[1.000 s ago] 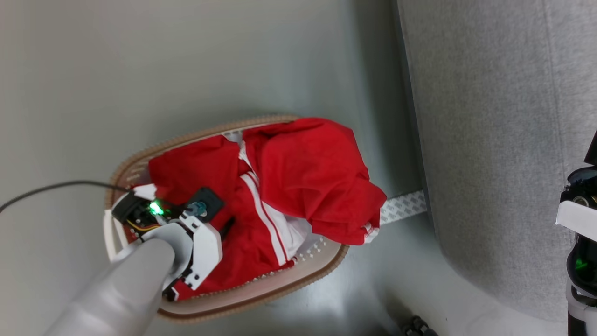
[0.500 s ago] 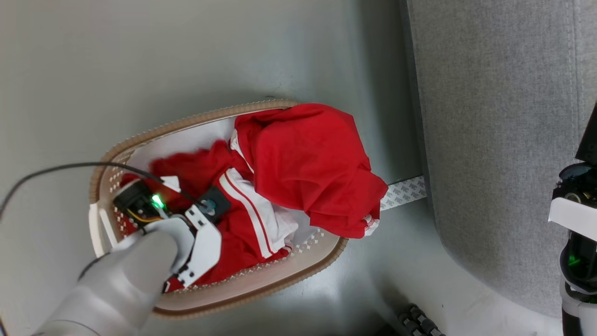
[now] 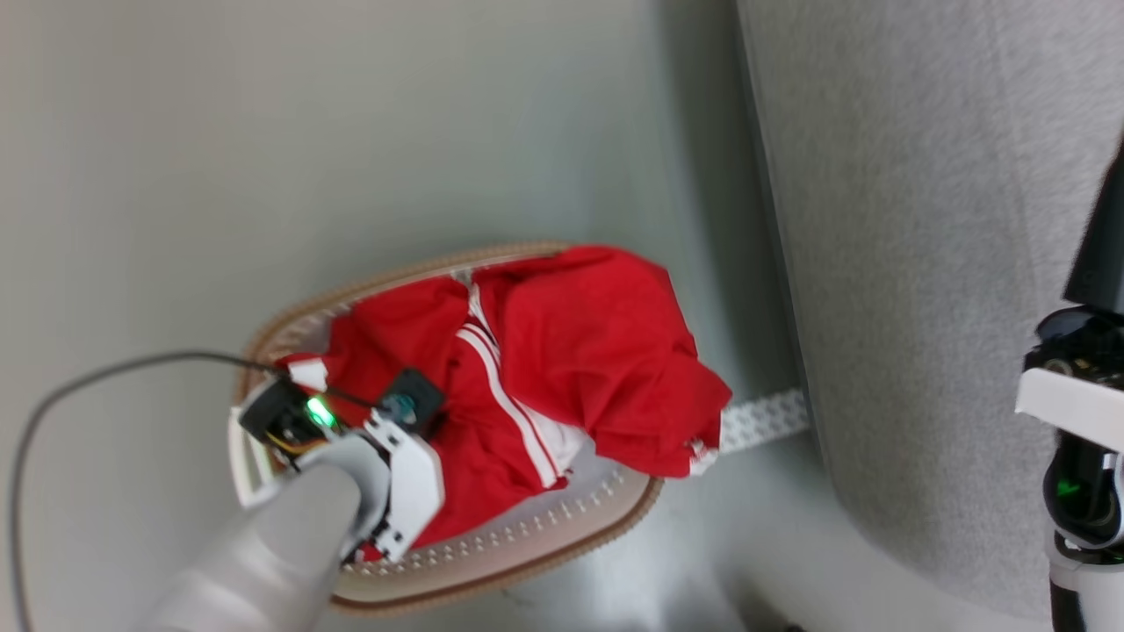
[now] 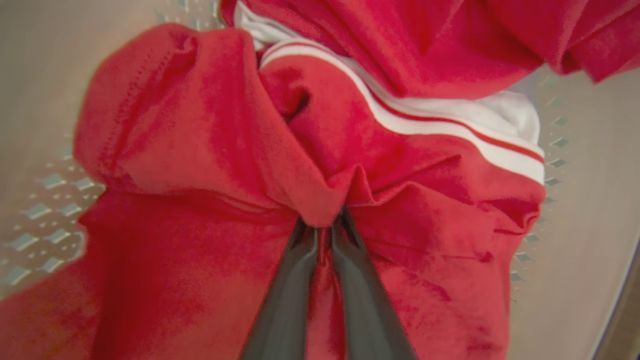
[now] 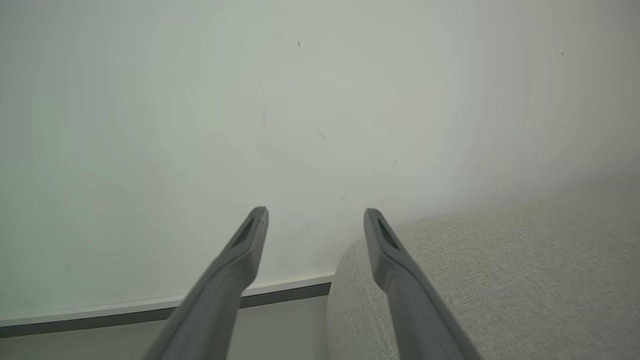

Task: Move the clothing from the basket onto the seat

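While the clothing [image 3: 571, 369] sits heaped in the basket [image 3: 509, 562], one red piece spilling over the rim toward the seat [image 3: 922, 263], the left gripper [image 4: 325, 225] is pinched tight on a fold of red cloth. Best bet: lift straight up, slowly, so the draped piece doesn't snag or drag the basket. Right gripper [image 5: 315, 212] is spread wide, empty, by the seat's edge. How many layers are pinched? Can't tell: the fingertips are buried in cloth and the close view is blurred.

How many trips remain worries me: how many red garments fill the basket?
2. The striped garment lies inside the basket; the plain garment drapes over its right rim. Others may hide beneath.
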`<state>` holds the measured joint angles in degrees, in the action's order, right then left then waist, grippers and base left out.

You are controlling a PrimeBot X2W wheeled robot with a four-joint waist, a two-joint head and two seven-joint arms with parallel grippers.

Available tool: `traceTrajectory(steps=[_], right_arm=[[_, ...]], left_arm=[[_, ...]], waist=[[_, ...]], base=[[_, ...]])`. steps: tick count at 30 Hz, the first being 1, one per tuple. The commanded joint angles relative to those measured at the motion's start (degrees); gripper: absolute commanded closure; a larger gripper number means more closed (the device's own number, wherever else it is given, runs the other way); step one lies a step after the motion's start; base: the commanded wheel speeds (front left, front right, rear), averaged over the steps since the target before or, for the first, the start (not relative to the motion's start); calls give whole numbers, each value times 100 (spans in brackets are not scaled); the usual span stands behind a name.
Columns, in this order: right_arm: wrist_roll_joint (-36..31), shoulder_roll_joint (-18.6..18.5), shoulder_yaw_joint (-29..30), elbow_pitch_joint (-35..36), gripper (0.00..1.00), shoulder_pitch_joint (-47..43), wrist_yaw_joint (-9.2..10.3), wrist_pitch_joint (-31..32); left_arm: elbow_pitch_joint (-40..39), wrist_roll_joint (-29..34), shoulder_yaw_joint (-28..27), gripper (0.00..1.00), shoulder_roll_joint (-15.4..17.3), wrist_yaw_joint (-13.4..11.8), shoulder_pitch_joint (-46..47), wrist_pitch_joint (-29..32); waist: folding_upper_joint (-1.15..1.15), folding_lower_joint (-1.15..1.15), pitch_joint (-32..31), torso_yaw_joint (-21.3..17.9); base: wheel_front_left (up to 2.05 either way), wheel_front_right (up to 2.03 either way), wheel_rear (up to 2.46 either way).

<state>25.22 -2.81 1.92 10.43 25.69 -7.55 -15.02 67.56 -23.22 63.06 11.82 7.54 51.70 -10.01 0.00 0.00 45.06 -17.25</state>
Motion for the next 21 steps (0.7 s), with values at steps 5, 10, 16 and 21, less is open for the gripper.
traceTrajectory(steps=[5,10,16,21], right_arm=[[-193,-3,-37,-179,0,-122,12,-11],[-301,-4,-27,-361,0,-276,12,-11],[-413,-6,-59,-632,0,-558,12,-11],[-493,-6,-66,-835,0,-834,12,-11]], left_arm=[[-84,-352,-66,100,-148,-7,-356,-283],[-340,-674,-55,100,-302,-7,-647,-439],[-844,-1081,-133,100,-343,-7,-1028,-521],[-1417,-1268,-396,100,-270,-7,-1334,-517]], waist=[[0,0,-931,325],[0,0,-1582,572],[0,0,-2388,843],[0,0,-2997,1069]], base=[[0,0,0],[0,0,0],[0,0,0],[0,0,0]])
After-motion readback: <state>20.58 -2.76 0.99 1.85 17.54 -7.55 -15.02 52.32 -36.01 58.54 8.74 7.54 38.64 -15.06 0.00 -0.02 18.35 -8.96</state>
